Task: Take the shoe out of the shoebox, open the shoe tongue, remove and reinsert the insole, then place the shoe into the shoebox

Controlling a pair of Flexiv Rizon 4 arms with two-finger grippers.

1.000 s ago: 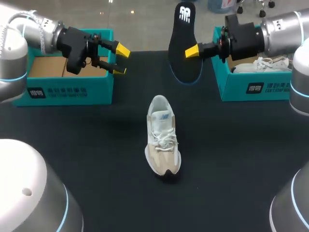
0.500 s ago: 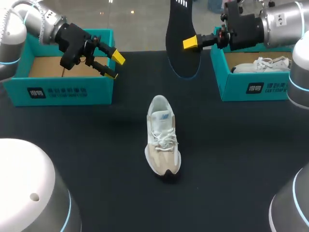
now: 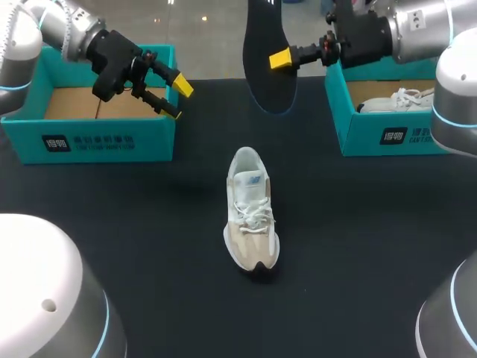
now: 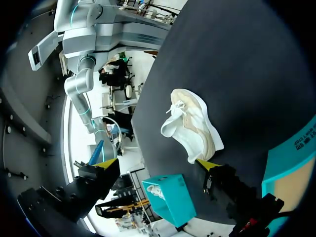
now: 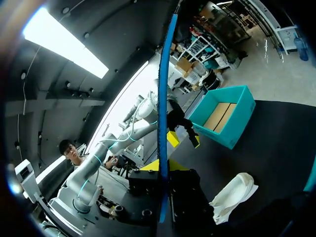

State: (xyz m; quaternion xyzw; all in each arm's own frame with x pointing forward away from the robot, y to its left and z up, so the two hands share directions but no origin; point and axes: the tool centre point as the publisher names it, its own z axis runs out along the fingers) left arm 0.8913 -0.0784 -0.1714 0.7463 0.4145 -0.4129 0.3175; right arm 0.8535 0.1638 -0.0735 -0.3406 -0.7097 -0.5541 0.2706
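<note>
Shoe [image 3: 252, 220] is out on the worktop [image 3: 134, 231], insole [image 3: 262, 82] pulled — right jaws clamp it aloft. Left jaws wide, empty; reinserting and boxing left.

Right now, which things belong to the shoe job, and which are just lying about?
Job: shoe; insole, held between the right fingers; empty shoebox.
Lying about: second shoebox; the other shoe inside it.

Black print, a small square sign with a line of letters beside it, is standing on the front wall of the left teal cardboard shoebox [image 3: 89, 142] and of the right teal cardboard shoebox [image 3: 387, 136], too small for reading. A small blue mark, also unreadable, is sitting on the tongue of the white and beige sneaker [image 3: 252, 224].
</note>
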